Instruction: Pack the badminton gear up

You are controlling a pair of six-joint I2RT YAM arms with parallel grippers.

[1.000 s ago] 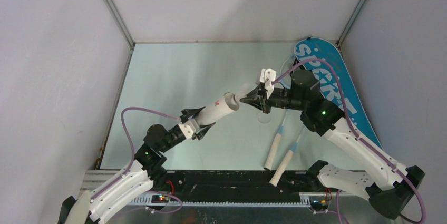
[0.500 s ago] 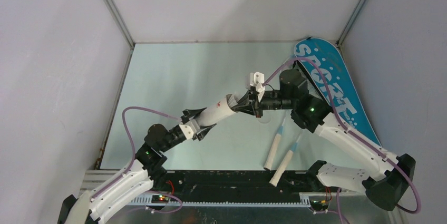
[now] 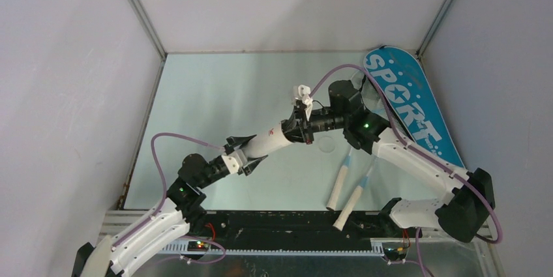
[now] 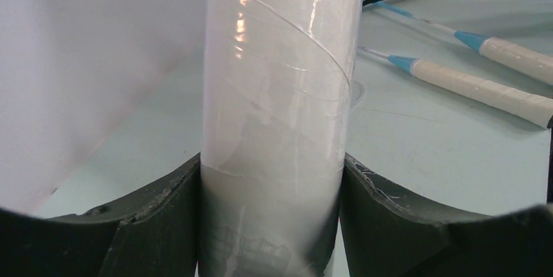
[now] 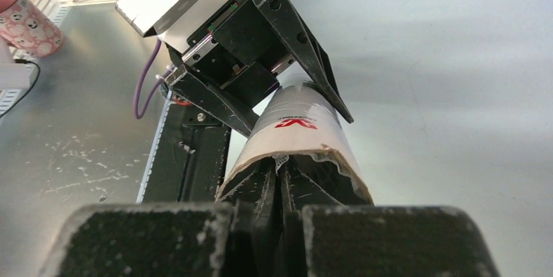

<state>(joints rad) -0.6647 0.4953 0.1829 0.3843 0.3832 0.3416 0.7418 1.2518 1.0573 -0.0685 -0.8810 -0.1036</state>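
Note:
My left gripper (image 3: 242, 153) is shut round the long white tube (image 3: 269, 139) and holds it tilted, mouth toward the right arm; the tube fills the left wrist view (image 4: 280, 94). My right gripper (image 3: 291, 130) has its fingertips pushed into the tube's open mouth (image 5: 300, 127), jaws nearly together on a small white shuttlecock bit (image 5: 282, 158). Two rackets lie on the table, cream handles (image 3: 338, 189) (image 3: 352, 202) toward me. The blue "SPORT" bag (image 3: 407, 104) lies at the far right.
A faint clear round disc (image 3: 326, 145) lies on the table under the right wrist. A pink patterned cup (image 5: 26, 23) stands on the metal ledge beyond the arm bases. Grey walls close in the table on three sides.
My right gripper has moved left, from just outside the tube's mouth to inside it. The left arm and tube have barely moved.

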